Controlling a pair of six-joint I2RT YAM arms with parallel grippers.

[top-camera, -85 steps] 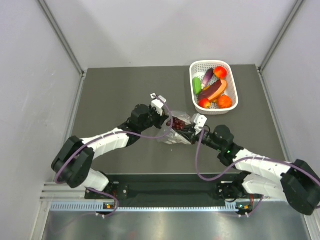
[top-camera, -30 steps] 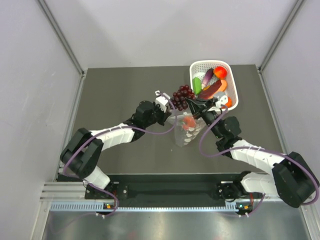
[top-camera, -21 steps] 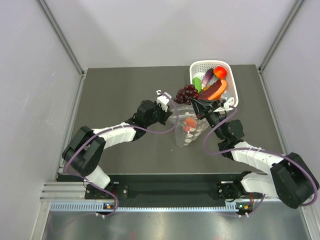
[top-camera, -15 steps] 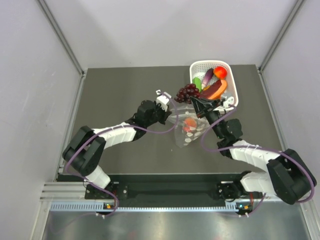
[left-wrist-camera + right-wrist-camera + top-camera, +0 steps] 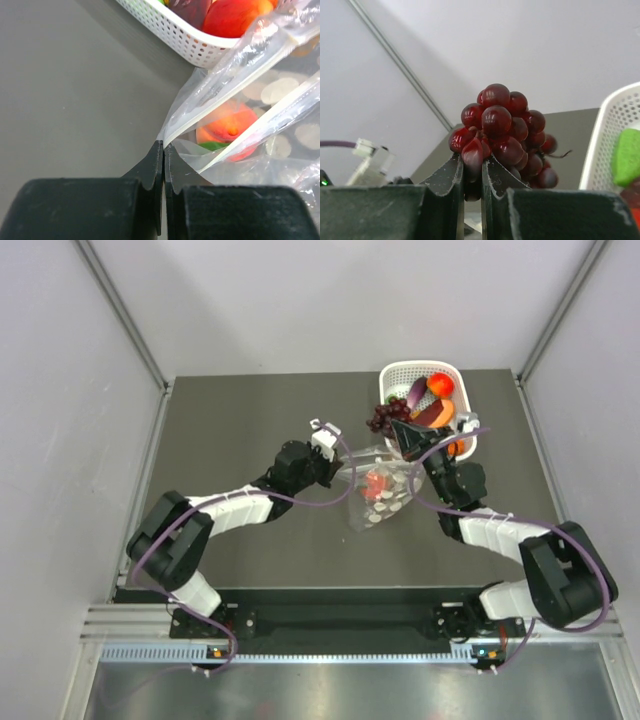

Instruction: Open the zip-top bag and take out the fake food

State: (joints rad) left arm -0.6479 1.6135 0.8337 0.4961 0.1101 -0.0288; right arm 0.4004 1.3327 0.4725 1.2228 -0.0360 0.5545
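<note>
1. The left tool (image 5: 163, 150) is clamped all the way shut, with no gap between the jaws. It's pinching the very corner of the zip-top bag (image 5: 280, 150), right where the white zip strip (image 5: 235, 82) ends.
2. The bag sits on the grey desk (image 5: 240, 430) between the two arms, just in front of the white basket (image 5: 420, 365). The pinched corner is pulled up a bit.
3. The bag's mouth is open. In the left wrist view the two sides of the zip run apart from each other, away from the pinch point.
4. A red-orange fruit (image 5: 227, 127) is in the bag, with a bit of green leaf on it. You can see it through the dotted plastic.
5. The right tool (image 5: 472, 172) is almost shut, with just a sliver of a gap. It's gripping one of the lowest grapes of the dark grape bunch (image 5: 502, 132), and the rest of the bunch sticks up above the jaws.
6. From the top camera the grapes are up off the desk, out of the bag, right at the basket's left rim.
7. The right wrist view also catches the basket wall and a green vegetable (image 5: 626, 155) inside it, off to the right of the grapes.
</note>
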